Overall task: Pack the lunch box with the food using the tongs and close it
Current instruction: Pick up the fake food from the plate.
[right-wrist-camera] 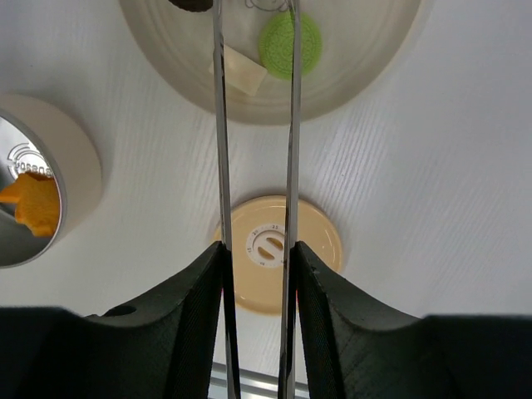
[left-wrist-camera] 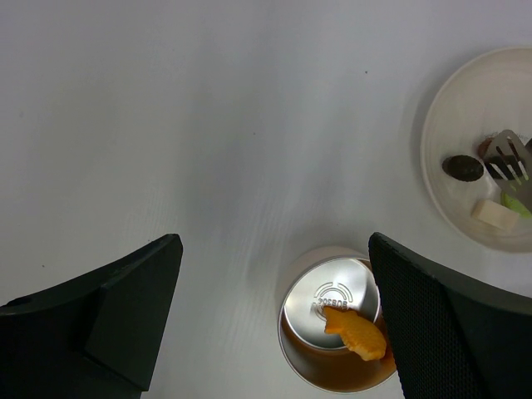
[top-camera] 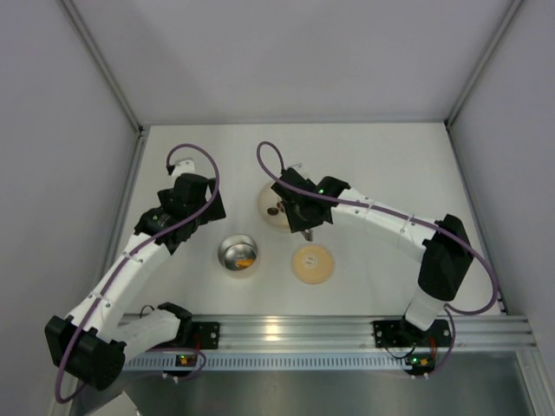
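The lunch box [top-camera: 238,254] stands open, a steel bowl with one orange piece [left-wrist-camera: 357,332] of food inside. Its tan lid [top-camera: 311,263] lies flat to the right of it. Over the cream plate [top-camera: 270,222], my right gripper [right-wrist-camera: 258,253] is shut on the tongs [right-wrist-camera: 220,125]. The two thin arms reach out over the plate, and their tips run out of the right wrist view. On the plate lie a green disc [right-wrist-camera: 288,43], a cream piece [right-wrist-camera: 241,73] and a dark brown piece [left-wrist-camera: 462,168]. My left gripper [left-wrist-camera: 274,324] hangs open and empty to the left of the lunch box.
Grey walls close in the white table [top-camera: 381,165] on the left, back and right. An aluminium rail [top-camera: 295,334] with both arm bases runs along the near edge.
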